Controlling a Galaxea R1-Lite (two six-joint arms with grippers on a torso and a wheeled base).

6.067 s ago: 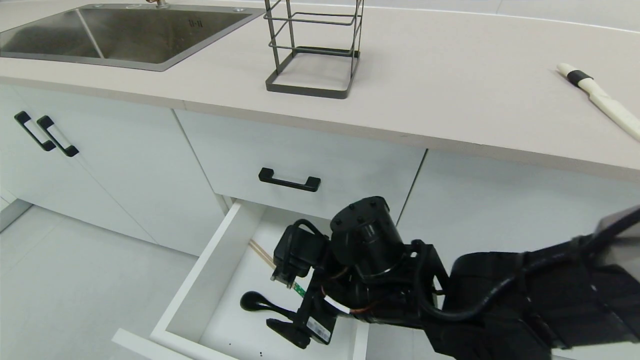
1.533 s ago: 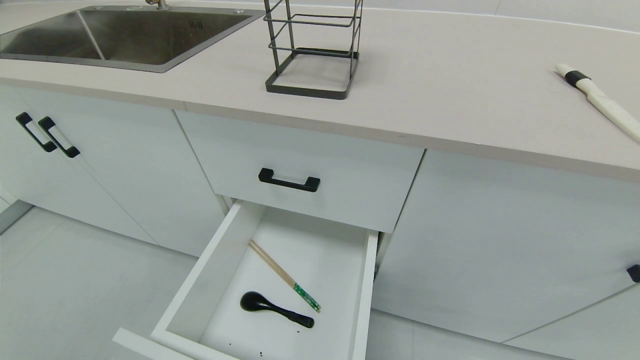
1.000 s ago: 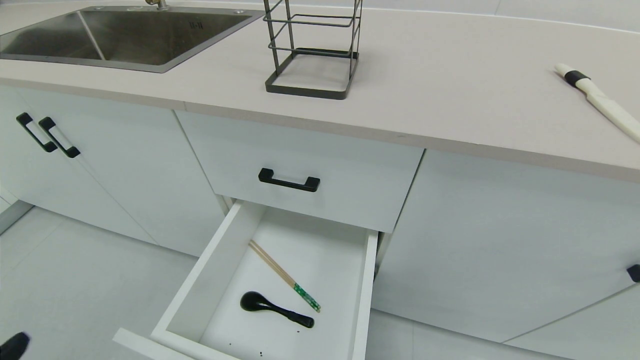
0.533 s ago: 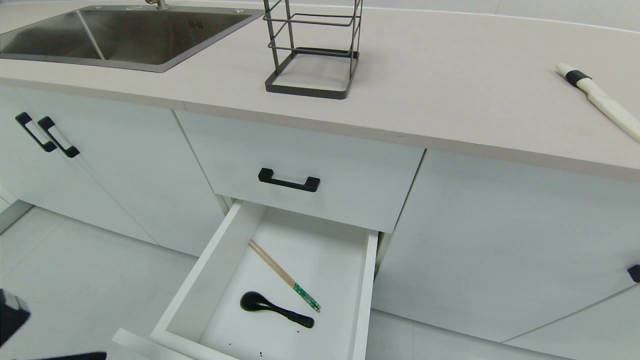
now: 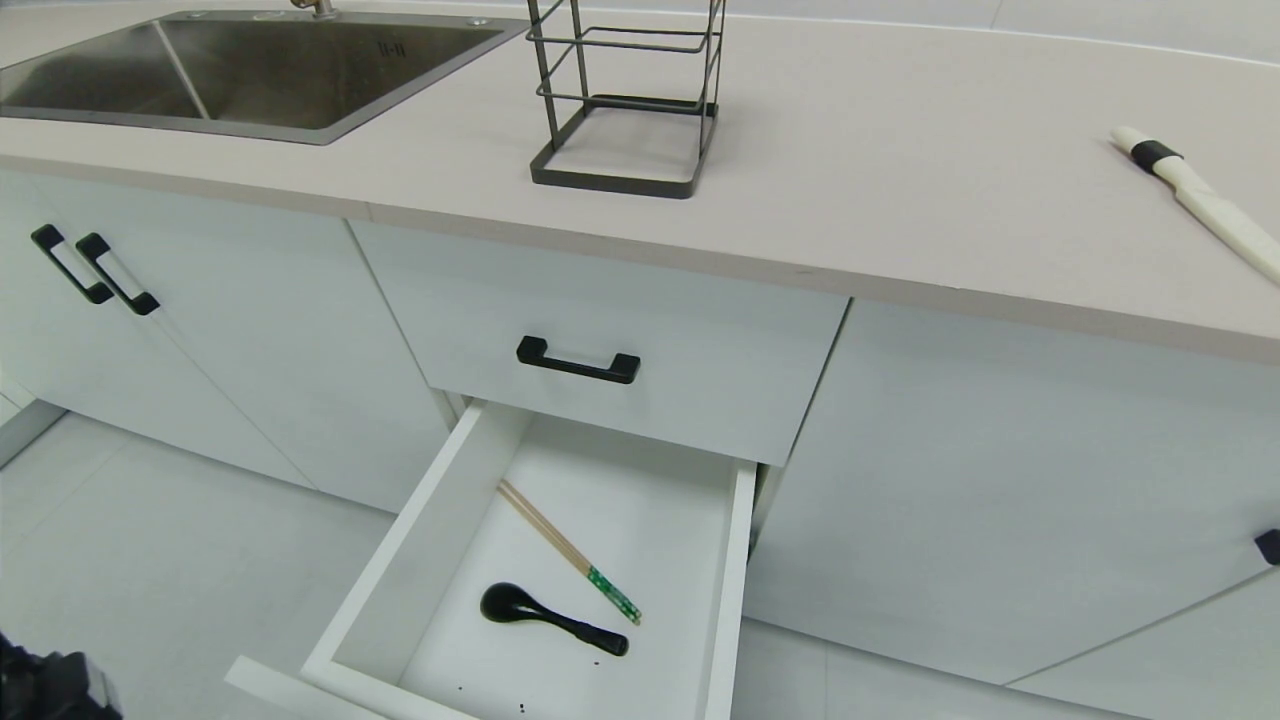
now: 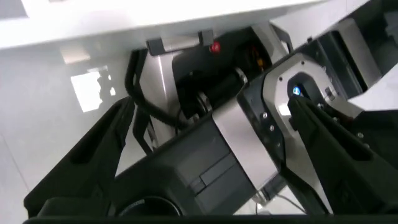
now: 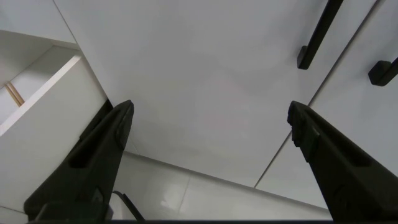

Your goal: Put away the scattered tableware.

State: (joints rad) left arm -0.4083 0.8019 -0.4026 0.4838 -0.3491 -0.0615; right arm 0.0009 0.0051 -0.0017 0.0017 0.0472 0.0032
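Right gripper [image 7: 208, 118] sits facing the cabinet front and left gripper [image 6: 211, 109] is tucked low, both with jaws apart and holding nothing. Spoon [image 5: 550, 620] and chopsticks [image 5: 565, 550] lie in the open drawer [image 5: 420, 540]. The open drawer looks like the next job: left arm goes to its front and pushes it shut.

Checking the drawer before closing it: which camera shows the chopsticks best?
Head view: the chopsticks lie whole in the open drawer, beside the black spoon. The right wrist view catches just their end; the left wrist camera faces elsewhere.
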